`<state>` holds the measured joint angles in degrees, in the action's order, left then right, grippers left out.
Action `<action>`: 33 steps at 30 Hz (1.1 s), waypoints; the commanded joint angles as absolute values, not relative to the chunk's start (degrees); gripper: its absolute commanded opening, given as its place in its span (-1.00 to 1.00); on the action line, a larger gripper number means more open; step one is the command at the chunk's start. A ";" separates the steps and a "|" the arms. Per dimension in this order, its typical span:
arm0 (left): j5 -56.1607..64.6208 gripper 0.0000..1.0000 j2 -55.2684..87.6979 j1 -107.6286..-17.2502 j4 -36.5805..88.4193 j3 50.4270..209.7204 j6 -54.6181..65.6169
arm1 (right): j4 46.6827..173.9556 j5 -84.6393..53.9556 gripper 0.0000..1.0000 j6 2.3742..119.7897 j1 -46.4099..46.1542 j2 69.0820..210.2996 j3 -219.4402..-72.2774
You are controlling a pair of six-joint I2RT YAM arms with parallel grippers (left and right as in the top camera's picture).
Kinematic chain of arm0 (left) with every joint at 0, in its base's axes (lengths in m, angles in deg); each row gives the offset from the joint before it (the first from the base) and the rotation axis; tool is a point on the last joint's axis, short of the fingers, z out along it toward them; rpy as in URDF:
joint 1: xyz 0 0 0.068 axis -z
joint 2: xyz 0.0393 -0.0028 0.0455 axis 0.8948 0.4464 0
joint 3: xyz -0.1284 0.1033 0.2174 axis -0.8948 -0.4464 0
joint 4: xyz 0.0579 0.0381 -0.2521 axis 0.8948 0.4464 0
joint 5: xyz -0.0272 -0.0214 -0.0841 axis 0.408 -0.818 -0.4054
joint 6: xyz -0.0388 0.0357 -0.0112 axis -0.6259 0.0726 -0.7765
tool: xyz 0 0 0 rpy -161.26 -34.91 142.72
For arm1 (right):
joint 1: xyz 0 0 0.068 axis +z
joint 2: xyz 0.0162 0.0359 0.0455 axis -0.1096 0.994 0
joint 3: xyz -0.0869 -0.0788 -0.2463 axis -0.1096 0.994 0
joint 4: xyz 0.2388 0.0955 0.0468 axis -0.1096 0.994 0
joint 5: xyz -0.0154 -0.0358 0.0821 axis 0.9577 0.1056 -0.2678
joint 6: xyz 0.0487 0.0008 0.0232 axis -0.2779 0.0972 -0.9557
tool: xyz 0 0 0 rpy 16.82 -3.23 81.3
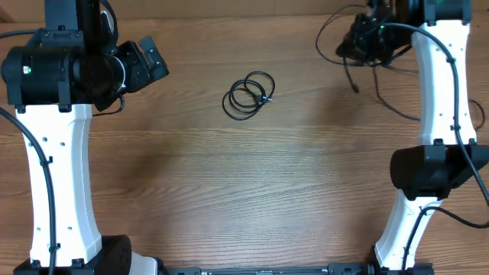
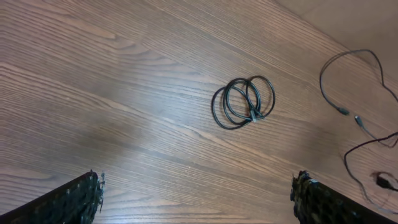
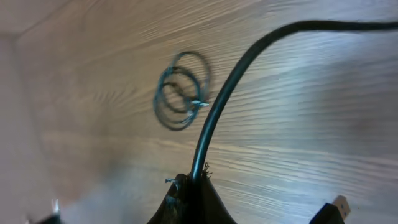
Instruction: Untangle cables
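Note:
A small coil of thin black cable lies on the wooden table, back of centre; it also shows in the left wrist view and, blurred, in the right wrist view. My left gripper hangs open to the left of the coil, its fingers wide apart over bare wood. At the far right, my right gripper is shut on a loose black cable, held above the table. More loose strands dangle around it, with a plug end nearby.
Loose cable strands with plug ends trail over the back right of the table. The white arm columns stand at the left and right. The table's back edge runs well behind the coil.

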<state>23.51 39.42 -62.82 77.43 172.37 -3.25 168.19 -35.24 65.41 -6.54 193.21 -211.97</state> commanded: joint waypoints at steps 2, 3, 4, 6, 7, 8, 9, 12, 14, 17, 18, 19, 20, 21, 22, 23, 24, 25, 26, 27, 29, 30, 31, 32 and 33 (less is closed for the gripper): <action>24.80 0.99 39.81 -62.71 77.12 172.10 -2.62 | 167.35 -42.78 -0.93 72.10 -5.69 192.81 -211.83; 24.80 0.99 39.83 -62.71 77.05 172.10 -2.62 | 167.14 -42.78 -0.93 72.08 -5.65 192.81 -211.83; 24.82 0.99 39.83 -62.71 76.90 172.10 -2.62 | 167.01 -42.78 -0.93 72.08 -5.65 192.81 -211.83; 24.80 0.99 39.81 -62.71 76.57 172.10 -2.62 | 166.68 -42.54 -0.93 72.05 -5.65 192.81 -211.83; 24.80 0.99 39.83 -62.71 76.42 172.10 -2.62 | 166.50 -41.97 -0.93 72.05 -5.65 192.81 -211.83; 24.80 0.99 39.81 -62.71 76.35 172.10 -2.62 | 166.35 -40.93 -0.93 72.03 -5.65 192.81 -211.83; 24.80 0.99 39.83 -62.71 76.35 172.10 -2.62 | 166.26 -39.53 -0.93 72.03 -5.67 192.81 -211.83; 24.80 0.99 39.83 -62.71 76.77 172.10 -2.62 | 166.13 -36.42 -0.92 71.99 -5.65 192.81 -211.83; 24.80 0.99 39.83 -62.71 77.18 172.10 -2.60 | 165.78 -35.20 -0.92 71.86 -5.67 192.81 -211.83; 24.80 0.99 39.81 -62.71 77.36 172.10 -2.62 | 164.95 -33.45 -0.90 71.84 -5.65 192.81 -211.81; 24.80 0.99 39.81 -62.71 77.36 172.10 -2.60 | 164.80 -32.75 -0.89 71.84 -5.67 192.81 -211.83; 24.80 0.99 39.81 -62.71 77.36 172.10 -2.60 | 164.78 -32.10 -0.89 71.84 -5.65 192.81 -211.81; 24.80 0.99 39.83 -62.71 77.36 172.10 -2.60 | 164.80 -31.53 -0.88 71.84 -5.65 192.81 -211.81; 24.80 0.99 39.81 -62.71 77.36 172.10 -2.60 | 164.82 -30.81 -0.88 71.81 -5.65 192.81 -211.81; 24.82 0.99 39.83 -62.71 77.34 172.10 -2.60 | 164.82 -30.04 -0.88 71.81 -5.65 192.81 -211.81; 24.82 0.99 39.81 -62.71 77.32 172.10 -2.60 | 164.82 -29.10 -0.88 71.77 -5.65 192.81 -211.81; 24.84 0.99 39.81 -62.71 77.32 172.10 -2.60 | 164.84 -28.20 -0.88 71.60 -5.65 192.81 -211.81; 24.84 0.99 39.83 -62.71 77.32 172.10 -2.60 | 164.82 -26.74 -0.88 70.87 -5.65 192.81 -211.81; 24.84 0.99 39.81 -62.71 77.34 172.10 -2.60 | 164.82 -24.42 -0.88 69.67 -5.65 192.81 -211.81; 24.91 0.99 39.81 -62.71 77.34 172.10 -2.60 | 164.82 -22.08 -0.88 68.21 -5.65 192.81 -211.81; 25.04 0.99 39.81 -62.71 77.32 172.10 -2.60 | 164.95 -19.35 -0.87 66.55 -5.67 192.81 -211.81; 25.06 0.99 39.81 -62.71 77.27 172.10 -2.60 | 165.04 -19.09 -0.84 66.44 -5.65 192.81 -211.81; 25.23 0.99 39.83 -62.71 77.14 172.10 -2.60 | 165.23 -19.11 -0.80 66.46 -5.65 192.81 -211.81; 25.56 0.99 39.81 -62.71 77.05 172.10 -2.60 | 165.48 -19.11 -0.78 66.46 -5.65 192.84 -211.81; 26.24 0.99 39.81 -62.71 76.90 172.10 -2.60 | 165.69 -19.11 -0.77 66.46 -5.65 192.88 -211.81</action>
<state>24.21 39.42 -62.82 77.34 172.37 -3.23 165.48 -22.39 67.99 -5.87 193.23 -211.90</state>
